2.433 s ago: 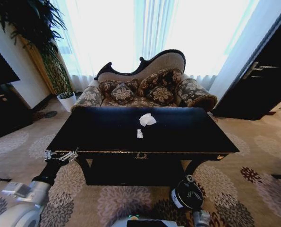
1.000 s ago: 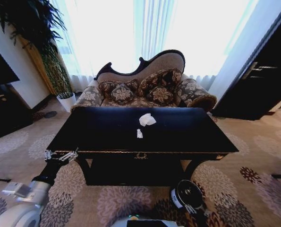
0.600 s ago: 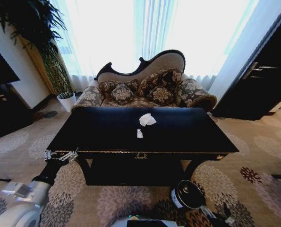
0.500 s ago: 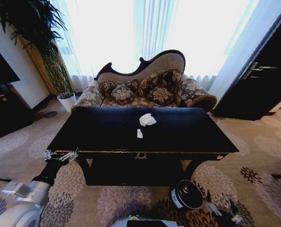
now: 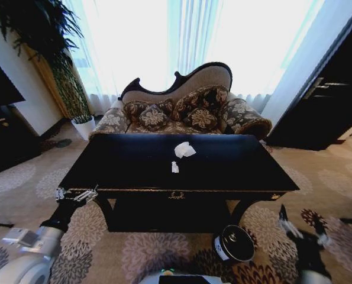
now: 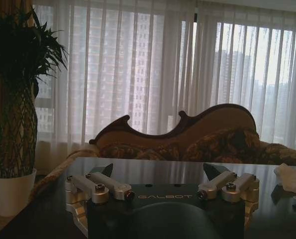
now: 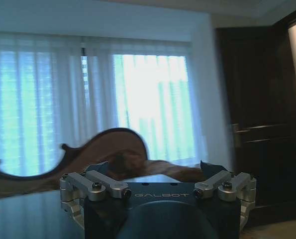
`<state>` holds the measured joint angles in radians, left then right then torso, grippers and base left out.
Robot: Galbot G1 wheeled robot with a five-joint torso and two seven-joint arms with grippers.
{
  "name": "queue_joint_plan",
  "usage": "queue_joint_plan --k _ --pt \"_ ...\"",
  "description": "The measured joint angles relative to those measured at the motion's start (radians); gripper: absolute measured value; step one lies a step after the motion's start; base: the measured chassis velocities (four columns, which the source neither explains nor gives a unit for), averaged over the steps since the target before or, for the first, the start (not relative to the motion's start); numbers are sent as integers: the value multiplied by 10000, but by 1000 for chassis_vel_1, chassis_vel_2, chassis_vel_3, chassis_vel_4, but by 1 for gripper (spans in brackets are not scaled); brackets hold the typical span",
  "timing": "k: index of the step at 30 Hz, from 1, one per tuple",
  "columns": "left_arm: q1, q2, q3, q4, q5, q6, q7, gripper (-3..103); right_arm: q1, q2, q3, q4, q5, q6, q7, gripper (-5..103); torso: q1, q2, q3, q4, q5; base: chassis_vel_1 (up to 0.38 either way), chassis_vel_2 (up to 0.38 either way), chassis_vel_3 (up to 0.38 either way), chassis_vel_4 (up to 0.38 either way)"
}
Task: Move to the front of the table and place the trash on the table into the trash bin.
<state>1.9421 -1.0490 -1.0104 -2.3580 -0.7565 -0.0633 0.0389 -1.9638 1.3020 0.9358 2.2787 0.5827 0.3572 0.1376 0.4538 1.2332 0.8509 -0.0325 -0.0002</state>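
In the head view, the glossy black bench (image 5: 223, 165) is seen straight ahead, with gold trim along its front edge and a sofa (image 5: 181, 109) behind it against bright curtains. A lumpy white tissue (image 5: 184, 150) lies near the middle of the benchtop, and a tiny white scrap (image 5: 175, 168) lies just in front of it, slightly apart. The trash bin (image 5: 235, 244) stands on the patterned carpet below the front edge of the bench, to the right of its middle, mouth upward. The left hand (image 5: 76, 194) is held at the front left corner of the bench, well above the edge, at the end of a white and silver forearm. The right hand (image 5: 302, 225) is seen low on the right, above the carpet beside the bin and apart from it, its two fingers spread and pointing up.

In the left wrist view, the left hand (image 6: 157, 174) is shown with its fingers spread wide and nothing between them, poised over the dark benchtop. The white tissue (image 6: 293, 178) is visible on the bench off to one side. A potted plant (image 6: 16, 114) stands beside the curtains.

In the right wrist view, the right hand (image 7: 155, 172) is shown with fingers spread and empty, the curved sofa back (image 7: 78, 149) and a dark door (image 7: 257, 114) beyond it.
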Motion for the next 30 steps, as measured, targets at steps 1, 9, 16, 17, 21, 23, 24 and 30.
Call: queue_joint_plan --k 1,9,16,17,21,23,24,30 --pt "0 0 0 0 0 0 0 100 320 -289 -103 235 40 -540 93 100 0 0 0 0 2 0 0 0 0" --pt "0 -1 0 -1 0 0 2 100 1797 -3080 -865 975 702 -3102 692 100 1 -1 1 4 1 0 0 0 0" --pt "0 -1 0 0 0 0 2 100 3583 -5702 -1117 1156 2937 -5388 2032 100 0 -1 0 -2 1 0 0 0 0" --pt "0 -1 0 -1 0 0 2 100 4020 -6227 -1361 1017 3277 -5591 2217 100 0 -1 0 2 1 0 0 0 0" --pt "0 -1 0 0 0 1 0 100 5456 -7795 -2429 324 4378 -5961 2702 100 2 -2 2 5 3 0 0 0 0" --pt "0 0 0 0 0 1 1 100 6359 -8552 -3360 -173 4895 -6034 2814 100 4 -3 2 0 2 0 0 0 0" --pt "0 0 0 0 0 1 1 100 6359 -8552 -3360 -173 4895 -6034 2814 100 4 -3 2 0 2 0 0 0 0" --pt "0 0 0 0 0 0 1 100 11019 -9340 -7988 -1445 6366 -6309 3346 100 1 -1 0 -1 1 0 0 0 0"
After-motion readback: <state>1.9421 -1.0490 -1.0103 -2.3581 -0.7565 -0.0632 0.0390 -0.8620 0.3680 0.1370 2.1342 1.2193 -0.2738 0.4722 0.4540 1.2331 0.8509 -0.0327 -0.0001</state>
